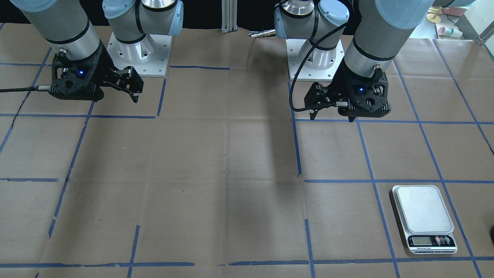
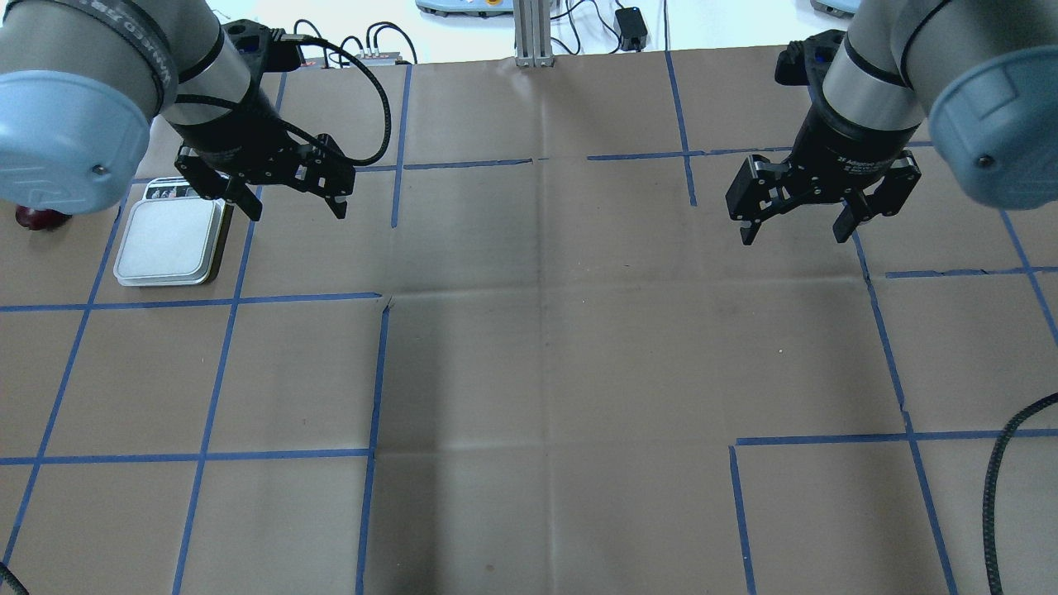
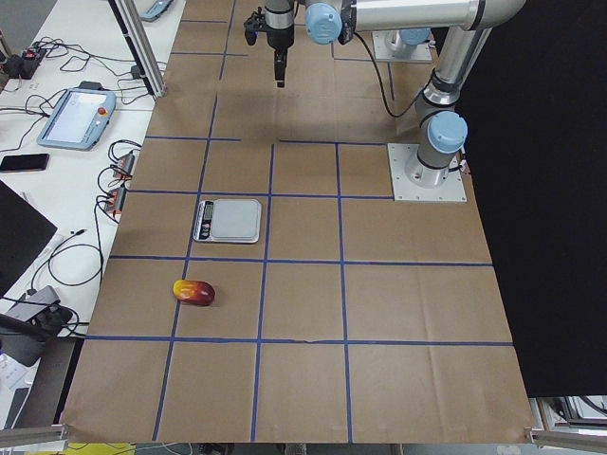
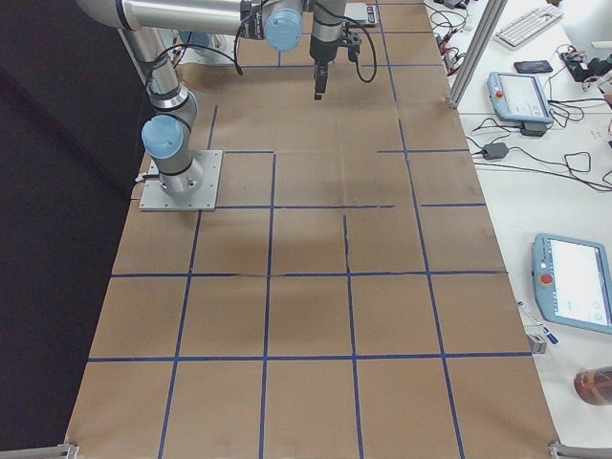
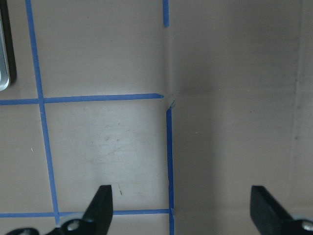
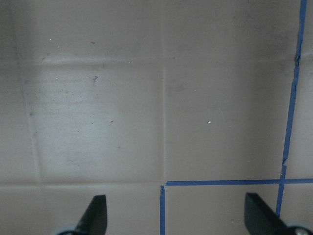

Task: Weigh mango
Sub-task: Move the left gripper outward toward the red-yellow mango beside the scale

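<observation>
The mango (image 3: pixel 193 292), red fading to yellow, lies on the brown paper table near the robot's left end. In the overhead view only its dark red end (image 2: pixel 37 218) shows beside the left arm's elbow. The silver kitchen scale (image 2: pixel 169 244) sits empty between the mango and my left gripper; it also shows in the front view (image 1: pixel 422 216) and the left side view (image 3: pixel 228 220). My left gripper (image 2: pixel 296 211) is open and empty, hovering just right of the scale. My right gripper (image 2: pixel 793 238) is open and empty, far off on the right side.
Blue tape lines (image 2: pixel 380 372) grid the brown paper. The left wrist view shows the scale's edge (image 5: pixel 4 49) at far left, with bare paper between the open fingertips (image 5: pixel 102 196). The right wrist view shows only paper and tape. Tablets and cables lie beyond the far edge.
</observation>
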`<move>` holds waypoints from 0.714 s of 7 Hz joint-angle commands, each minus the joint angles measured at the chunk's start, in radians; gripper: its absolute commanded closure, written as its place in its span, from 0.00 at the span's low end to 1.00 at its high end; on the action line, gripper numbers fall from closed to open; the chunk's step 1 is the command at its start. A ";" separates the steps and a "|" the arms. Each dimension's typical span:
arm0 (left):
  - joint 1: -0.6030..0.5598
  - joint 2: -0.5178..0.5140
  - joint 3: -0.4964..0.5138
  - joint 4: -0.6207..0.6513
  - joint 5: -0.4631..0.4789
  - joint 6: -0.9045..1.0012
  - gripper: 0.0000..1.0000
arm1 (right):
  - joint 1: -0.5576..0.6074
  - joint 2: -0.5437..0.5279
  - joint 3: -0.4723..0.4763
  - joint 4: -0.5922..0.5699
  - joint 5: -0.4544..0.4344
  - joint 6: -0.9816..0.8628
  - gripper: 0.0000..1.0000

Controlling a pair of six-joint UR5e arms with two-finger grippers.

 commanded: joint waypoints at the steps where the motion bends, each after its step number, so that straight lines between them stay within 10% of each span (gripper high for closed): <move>1: 0.000 0.001 0.015 0.000 0.000 0.002 0.00 | 0.000 -0.001 0.000 0.000 0.000 0.000 0.00; 5: 0.070 -0.008 0.035 0.000 -0.010 0.047 0.00 | 0.000 0.000 0.000 0.000 0.000 0.000 0.00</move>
